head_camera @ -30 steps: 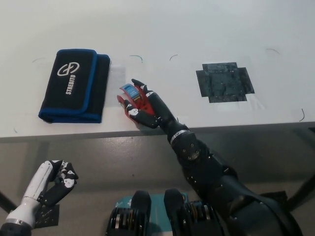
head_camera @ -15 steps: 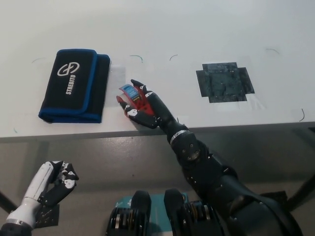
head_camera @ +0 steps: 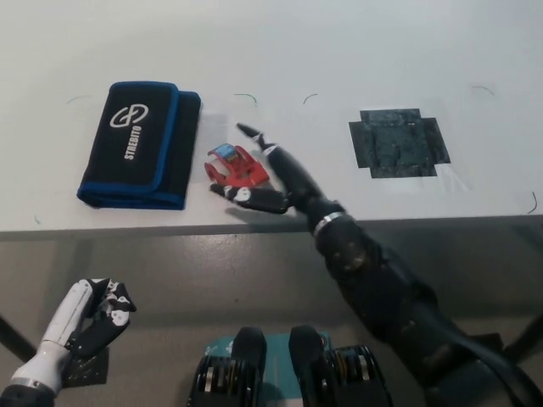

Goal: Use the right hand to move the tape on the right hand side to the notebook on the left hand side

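One small red tape dispenser (head_camera: 237,165) lay on the white table (head_camera: 356,51) near its front edge, just right of the black, blue-edged case (head_camera: 140,144) that stood in for the notebook; the two were close but apart. The black right hand (head_camera: 270,174) lay open beside the dispenser on its right side, fingers spread, one reaching along the far side and another along the near side, with nothing clearly gripped. Whether any fingertip touched the red plastic could not be told.

The dispenser looked like a light, stiff plastic thing, probably smooth and a little slippery, and apt to skid on the table if nudged. Its flat red sides seemed the best place to take hold, pinched from both sides, keeping clear of the blue and white end where the tape likely feeds out.

Nothing stood between it and the case. The case looked soft and slightly raised, but the dispenser, already set down beside it, did not need lifting over its blue edge. A dark patch (head_camera: 397,142) sat well off toward the table's right. The white left hand (head_camera: 93,315) hung below the front edge at the left, fingers curled on nothing.
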